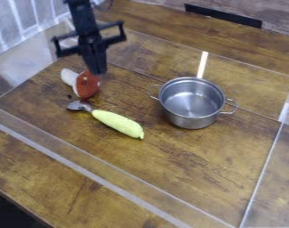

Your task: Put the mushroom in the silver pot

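- Nearest the camera, a yellow-green vegetable (119, 123) is lying on the wooden table (171, 178), with a small metal piece (77, 105) sitting just beside its far-left end; neither belongs to the job.
- To the right, the silver pot (190, 101) is standing upright and empty, well apart from everything on the left.
- Farther back on the left, the mushroom (87, 84) is lying tipped, its reddish cap facing the camera and its pale stem pointing left. It is not in the pot yet.
- Directly above it, the gripper (94, 69) is pointing steeply down with its jaws drawn narrow together, the tips near the top of the cap. They are not pinching the mushroom; whether they are touching it, I cannot tell.
- The step in hand looks like the grasp. Doing it well probably means opening the jaws, lowering them around the mushroom, then closing them firmly on it.
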`<state>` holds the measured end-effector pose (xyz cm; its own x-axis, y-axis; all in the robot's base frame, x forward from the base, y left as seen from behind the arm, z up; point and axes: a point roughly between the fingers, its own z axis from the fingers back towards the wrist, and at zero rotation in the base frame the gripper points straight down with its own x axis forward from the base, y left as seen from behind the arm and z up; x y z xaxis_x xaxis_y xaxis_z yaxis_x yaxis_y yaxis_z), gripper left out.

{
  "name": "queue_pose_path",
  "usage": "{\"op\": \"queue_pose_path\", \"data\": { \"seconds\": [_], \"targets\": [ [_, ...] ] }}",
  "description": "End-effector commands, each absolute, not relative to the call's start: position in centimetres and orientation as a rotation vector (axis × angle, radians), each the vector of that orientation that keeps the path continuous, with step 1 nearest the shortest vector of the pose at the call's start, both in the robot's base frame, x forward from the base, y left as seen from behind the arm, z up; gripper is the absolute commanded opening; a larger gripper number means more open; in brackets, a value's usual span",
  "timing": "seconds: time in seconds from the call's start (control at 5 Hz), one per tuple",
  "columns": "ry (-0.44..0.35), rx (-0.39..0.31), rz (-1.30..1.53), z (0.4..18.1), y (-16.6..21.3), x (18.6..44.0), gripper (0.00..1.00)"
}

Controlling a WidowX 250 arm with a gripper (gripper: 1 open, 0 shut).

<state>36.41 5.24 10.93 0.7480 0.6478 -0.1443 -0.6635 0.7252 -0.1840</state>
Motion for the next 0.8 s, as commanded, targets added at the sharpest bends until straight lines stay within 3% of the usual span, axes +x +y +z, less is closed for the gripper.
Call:
{"op": "queue_pose_path", "data": {
  "seconds": [0.0, 0.2, 0.4, 0.6],
  "targets": [
    [-0.021, -0.267, 0.681, 17.2, 3.2, 37.2, 0.00],
    [-0.009, -0.275, 0.673, 16.9, 1.9, 37.2, 0.00],
    [-0.002, -0.263, 0.678, 15.9, 2.4, 36.8, 1.00],
    [0.002, -0.254, 0.684, 14.8, 3.3, 36.1, 1.00]
  ]
}}
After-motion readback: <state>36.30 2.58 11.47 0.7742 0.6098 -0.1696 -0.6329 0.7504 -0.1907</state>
